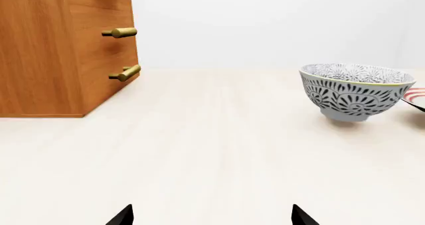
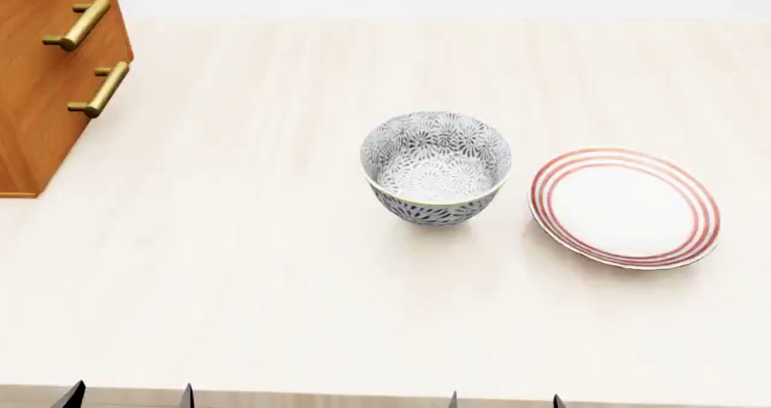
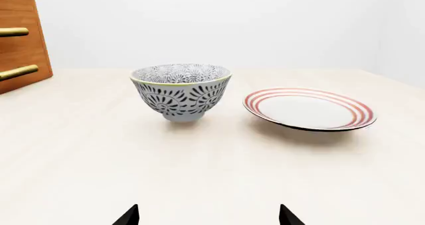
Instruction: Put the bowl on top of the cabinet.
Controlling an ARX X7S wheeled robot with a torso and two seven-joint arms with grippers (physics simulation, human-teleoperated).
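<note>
The bowl point(image 2: 436, 167), white with a dense grey-black floral pattern, stands upright on the pale table, also seen in the left wrist view point(image 1: 355, 90) and the right wrist view point(image 3: 181, 91). The orange-brown cabinet point(image 2: 42, 83) with brass bar handles rises at the far left, its top out of view. My left gripper point(image 2: 129, 395) and right gripper point(image 2: 506, 399) show only as dark fingertips at the table's near edge. Both are open and empty point(image 1: 212, 216) point(image 3: 208, 216), well short of the bowl.
A flat white plate with red rings point(image 2: 626, 207) lies just right of the bowl, close to it. The cabinet's handles point(image 1: 121, 33) stick out toward the table's middle. The table point(image 2: 241, 273) stretches bare between grippers and bowl.
</note>
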